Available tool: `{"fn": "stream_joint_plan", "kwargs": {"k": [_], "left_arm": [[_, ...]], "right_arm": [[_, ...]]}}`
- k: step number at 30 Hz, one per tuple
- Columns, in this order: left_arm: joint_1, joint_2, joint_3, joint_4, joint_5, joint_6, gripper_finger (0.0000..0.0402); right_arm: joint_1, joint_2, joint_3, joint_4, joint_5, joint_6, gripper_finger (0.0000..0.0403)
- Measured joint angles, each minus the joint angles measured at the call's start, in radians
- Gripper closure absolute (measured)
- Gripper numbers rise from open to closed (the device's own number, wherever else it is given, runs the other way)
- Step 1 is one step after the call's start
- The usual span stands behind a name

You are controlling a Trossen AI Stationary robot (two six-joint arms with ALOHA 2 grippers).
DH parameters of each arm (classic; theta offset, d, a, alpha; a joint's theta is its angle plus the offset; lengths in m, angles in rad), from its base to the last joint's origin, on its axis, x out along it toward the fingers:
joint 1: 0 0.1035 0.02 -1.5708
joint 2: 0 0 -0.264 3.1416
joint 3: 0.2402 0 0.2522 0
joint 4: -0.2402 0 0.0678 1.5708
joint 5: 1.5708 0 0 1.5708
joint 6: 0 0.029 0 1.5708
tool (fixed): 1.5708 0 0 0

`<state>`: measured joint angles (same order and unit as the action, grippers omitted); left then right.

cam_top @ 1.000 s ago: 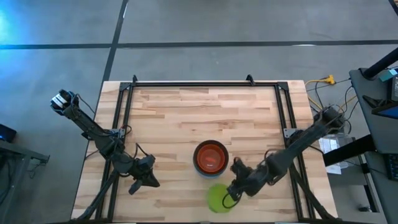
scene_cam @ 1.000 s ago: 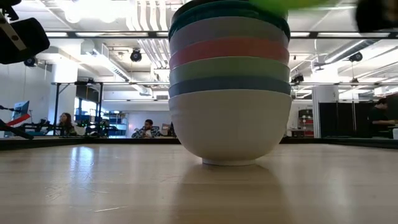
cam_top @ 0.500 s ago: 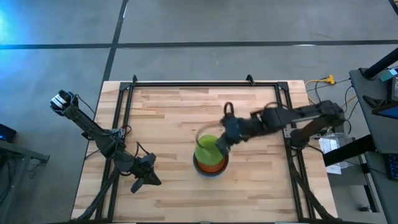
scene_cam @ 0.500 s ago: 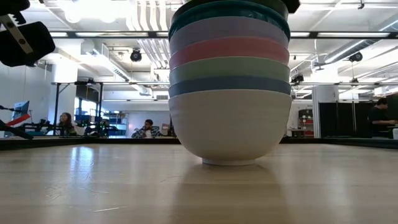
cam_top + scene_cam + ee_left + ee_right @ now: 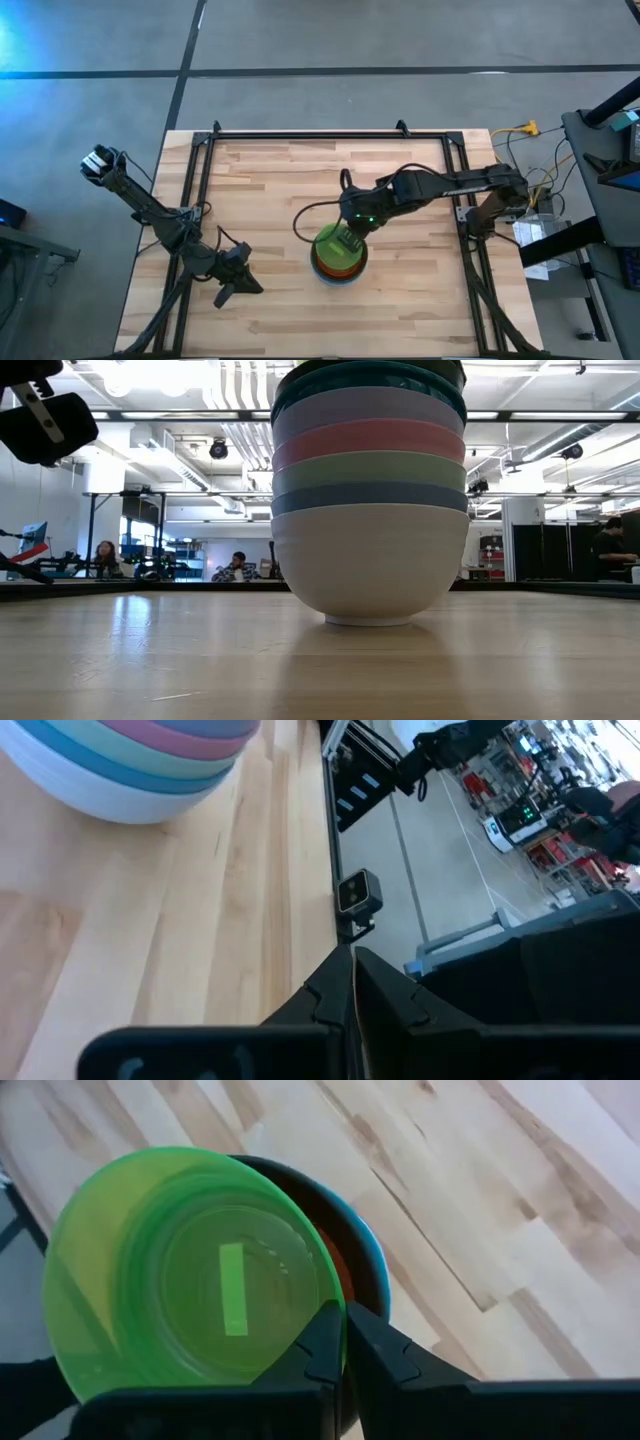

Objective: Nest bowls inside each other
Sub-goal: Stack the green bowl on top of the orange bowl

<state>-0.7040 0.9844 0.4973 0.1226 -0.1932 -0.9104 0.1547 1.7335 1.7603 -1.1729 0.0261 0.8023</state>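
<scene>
Several bowls (image 5: 340, 266) stand nested in one stack (image 5: 370, 510) at the table's middle, a white one at the bottom and a red one (image 5: 342, 1270) inside a teal rim on top. My right gripper (image 5: 349, 236) is shut on a bright green bowl (image 5: 190, 1280) and hangs above the stack. The stack also shows in the left wrist view (image 5: 130, 770). My left gripper (image 5: 243, 288) waits shut over the table's near left part, touching nothing. My right gripper pinches the bright green bowl's rim (image 5: 335, 1312), one finger inside the bowl and one outside. The fingers come from above, slanting down from the table's far right. The bowl hangs tilted over the stack's top; whether it touches the red bowl I cannot tell.
A dark metal frame (image 5: 330, 134) runs along the table's far and side edges. Bare wood lies all around the stack. Cables and equipment (image 5: 530, 200) sit off the table's right side. People (image 5: 237, 568) sit far off in the room behind.
My right gripper has lifted the bright green bowl off the table near the near edge and carried it up and toward the far edge, until it hangs over the stack. The gripper has turned and tipped steeper on the way. It stayed shut on the bowl.
</scene>
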Motion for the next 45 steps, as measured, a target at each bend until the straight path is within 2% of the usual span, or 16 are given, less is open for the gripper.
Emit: {"fn": "stream_joint_plan", "kwargs": {"k": [13,21,26,36,41,45], "left_arm": [[0.000,0.000,-0.001,0.000,0.000,0.000,0.0402],[0.002,0.000,-0.001,0.000,0.000,0.001,0.0402],[0.002,0.000,-0.008,0.000,0.000,0.001,0.0402],[0.005,0.000,-0.009,0.007,0.000,0.001,0.0402],[0.014,0.000,-0.009,0.074,-0.012,0.003,0.0402],[0.049,0.000,0.001,0.172,-0.025,0.027,0.0402]], "right_arm": [[0.017,0.078,0.000,-0.015,-0.008,-0.007,0.0394],[0.018,0.080,-0.001,-0.029,-0.025,-0.019,0.0390],[0.018,0.083,-0.001,-0.028,-0.062,-0.025,0.0362],[0.018,0.067,0.003,-0.028,-0.051,-0.022,0.0271],[0.039,0.029,0.029,-0.024,0.028,-0.037,0.0254],[0.102,-0.025,0.020,0.003,0.160,-0.062,0.0253]]}}
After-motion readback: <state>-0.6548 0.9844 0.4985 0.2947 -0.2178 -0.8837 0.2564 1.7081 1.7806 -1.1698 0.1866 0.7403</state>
